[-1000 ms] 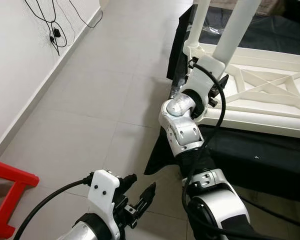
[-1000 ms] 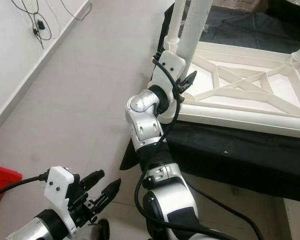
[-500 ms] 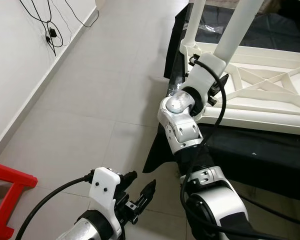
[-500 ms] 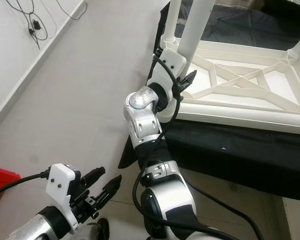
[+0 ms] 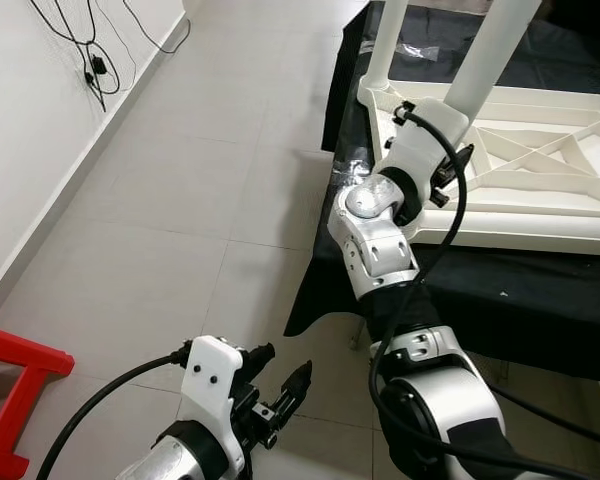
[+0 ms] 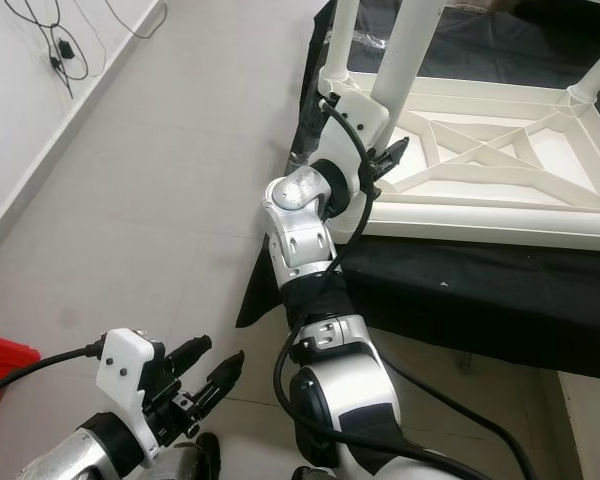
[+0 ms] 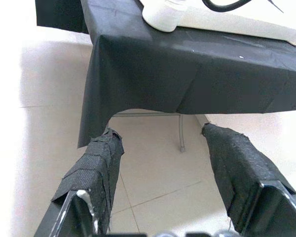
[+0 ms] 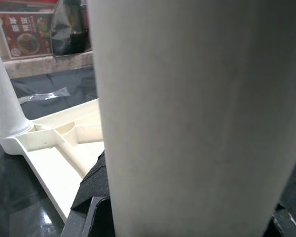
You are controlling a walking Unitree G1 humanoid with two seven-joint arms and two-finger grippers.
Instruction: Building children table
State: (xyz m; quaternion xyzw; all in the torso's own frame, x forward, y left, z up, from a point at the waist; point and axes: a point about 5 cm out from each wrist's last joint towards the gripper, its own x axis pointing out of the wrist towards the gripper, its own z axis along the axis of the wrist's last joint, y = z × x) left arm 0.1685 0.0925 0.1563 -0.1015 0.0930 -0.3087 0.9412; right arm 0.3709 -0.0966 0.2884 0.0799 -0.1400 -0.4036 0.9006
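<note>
The white children's table top (image 5: 540, 170) lies upside down on a black-draped table (image 5: 520, 300). One white leg (image 5: 390, 40) stands fixed in its far left corner. My right gripper (image 5: 455, 150) is shut on a second white leg (image 5: 495, 50), holding it upright over the frame a little to the right of that corner. In the right wrist view this leg (image 8: 187, 123) stands between the black fingers (image 8: 93, 190), with the frame (image 8: 49, 143) and corner leg (image 8: 5, 98) behind. My left gripper (image 5: 280, 385) hangs open low over the floor, holding nothing.
A red frame (image 5: 10, 390) stands on the floor at the lower left. Black cables (image 5: 90, 60) hang on the white wall at the left. The black cloth (image 7: 138, 74) drapes past the table edge, with a thin metal table leg (image 7: 180, 133) under it. Grey floor tiles lie to the left.
The head view has shifted slightly. My right gripper and the leg it holds now stand a little further right of the corner leg. The left gripper has stayed open in place.
</note>
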